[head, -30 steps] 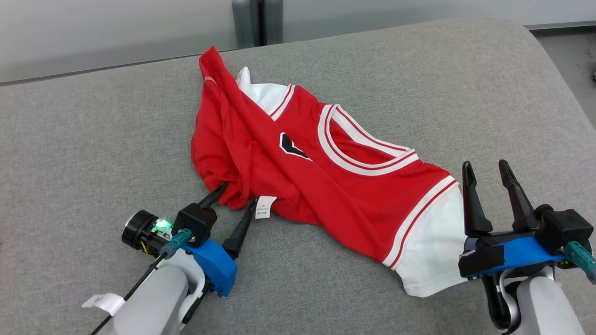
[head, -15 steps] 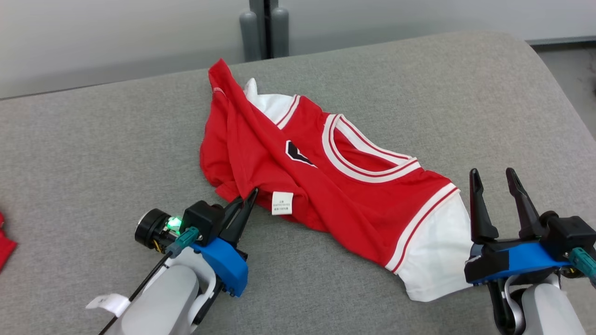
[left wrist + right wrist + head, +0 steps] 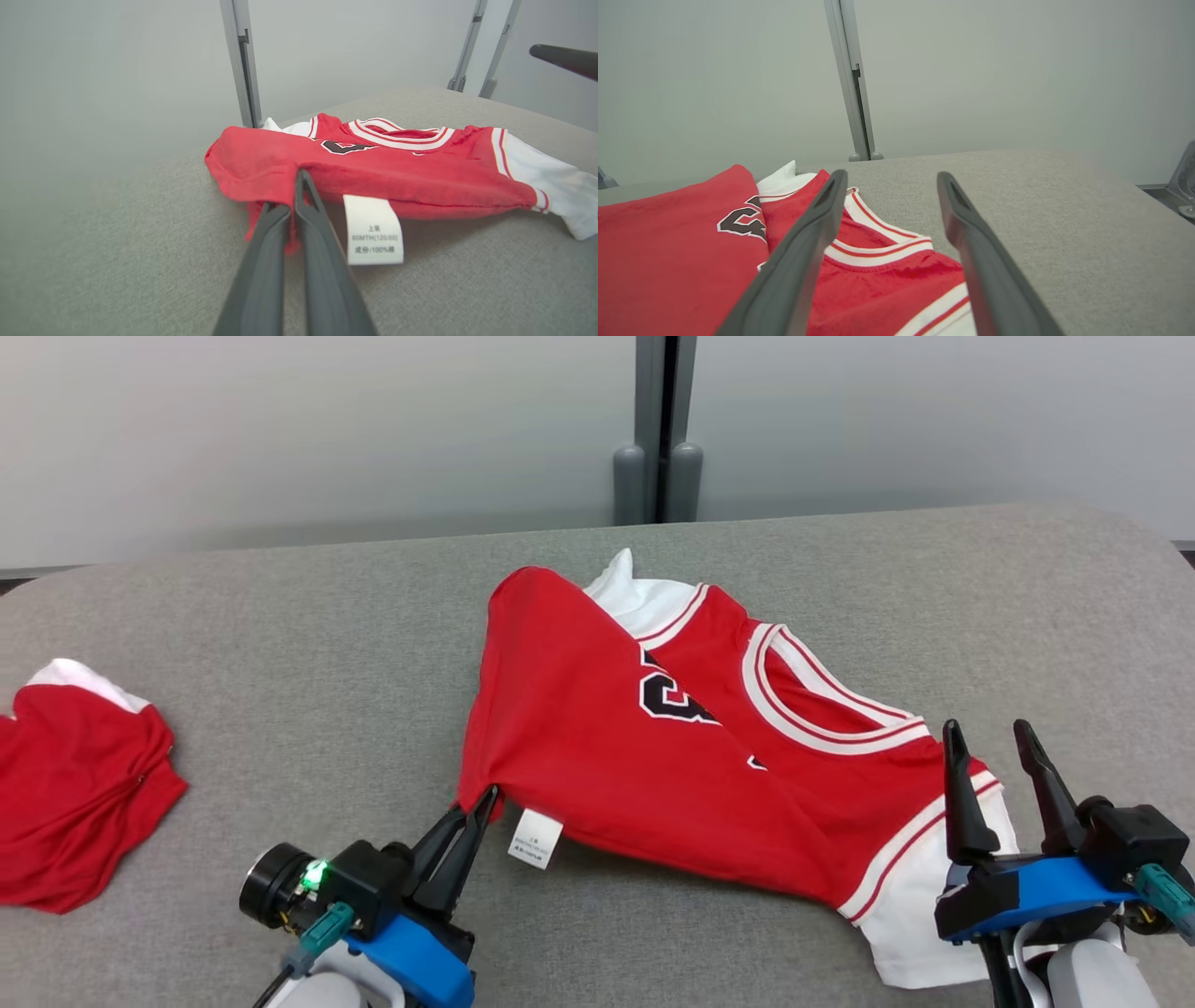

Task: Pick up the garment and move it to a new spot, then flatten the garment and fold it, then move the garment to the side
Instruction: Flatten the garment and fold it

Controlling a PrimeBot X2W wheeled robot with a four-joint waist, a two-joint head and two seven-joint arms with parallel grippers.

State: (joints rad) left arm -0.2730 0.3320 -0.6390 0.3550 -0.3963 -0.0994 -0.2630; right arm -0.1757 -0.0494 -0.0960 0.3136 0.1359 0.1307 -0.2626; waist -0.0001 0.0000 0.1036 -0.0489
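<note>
On the grey table (image 3: 280, 644), the left gripper (image 3: 481, 803) is pinching the hem (image 3: 420, 198) of the red garment (image 3: 597, 747) while the right gripper (image 3: 987, 733) is hovering, jaws apart, by its white sleeve (image 3: 920, 933).

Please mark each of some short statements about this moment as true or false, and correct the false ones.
1. The left gripper is shut on the edge of the red jersey. True.
2. The right gripper is clamped on the jersey. False: its jaws stand open and hold nothing.
3. A white care label hangs beside the left gripper. True.
4. The jersey has black sleeves. False: its sleeve is white.
5. A second red garment lies at the left of the grey surface. True.
</note>
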